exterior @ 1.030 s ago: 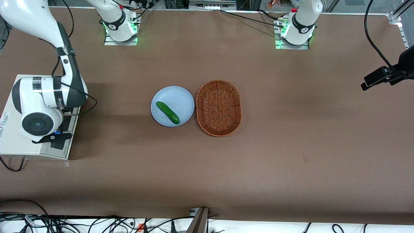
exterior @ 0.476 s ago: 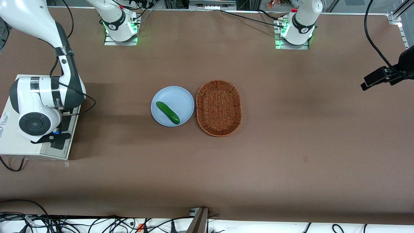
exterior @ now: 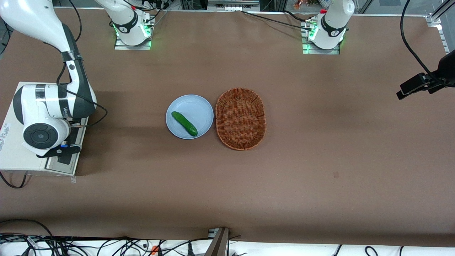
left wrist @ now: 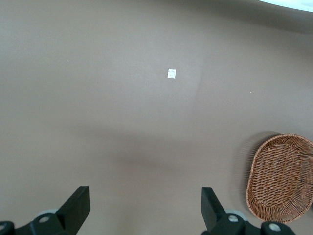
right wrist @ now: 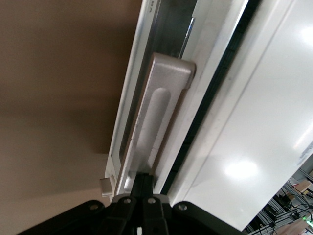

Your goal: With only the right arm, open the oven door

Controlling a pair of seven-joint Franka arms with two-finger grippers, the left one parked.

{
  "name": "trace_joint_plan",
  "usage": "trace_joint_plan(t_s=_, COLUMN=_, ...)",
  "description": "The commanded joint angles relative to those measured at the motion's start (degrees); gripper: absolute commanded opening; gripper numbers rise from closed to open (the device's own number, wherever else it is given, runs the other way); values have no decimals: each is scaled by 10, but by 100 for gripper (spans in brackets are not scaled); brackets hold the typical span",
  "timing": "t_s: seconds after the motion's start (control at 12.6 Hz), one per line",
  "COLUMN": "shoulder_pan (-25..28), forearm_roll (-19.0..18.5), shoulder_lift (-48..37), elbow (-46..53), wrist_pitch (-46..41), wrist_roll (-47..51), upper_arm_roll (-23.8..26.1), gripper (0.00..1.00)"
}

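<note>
Gripper (right wrist: 143,196) sits shut against the handle (right wrist: 159,122) of the oven door (right wrist: 146,73); fingers could slip off, leaving the door closed.

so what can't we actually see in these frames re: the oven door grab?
- Front view: the oven door is mostly hidden by the right arm; only part of its glass can be seen.
- Right wrist view: the gripper sits at the handle; contact is hidden.
- Left wrist view: the oven is out of frame; the basket is cut by the edge.
</note>
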Motion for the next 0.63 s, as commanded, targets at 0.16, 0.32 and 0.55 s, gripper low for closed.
trace_joint_plan(t_s=0.16, shoulder_pan=-1, forearm_roll=22, shoulder_lift=56, elbow=-4, wrist_pitch=102, wrist_roll=27, upper_arm_roll=3, gripper=0)
trace_joint_plan(t_s=0.32, shoulder_pan=-1, forearm_roll=32, shoulder_lift=63, elbow=-5, wrist_pitch=113, wrist_roll=26, upper_arm_roll=3, gripper=0)
trace_joint_plan(t_s=0.55, shoulder_pan=-2, forearm_roll=31, shoulder_lift=75, elbow=-6, wrist_pitch=128, wrist_roll=25, upper_arm_roll=3, gripper=0)
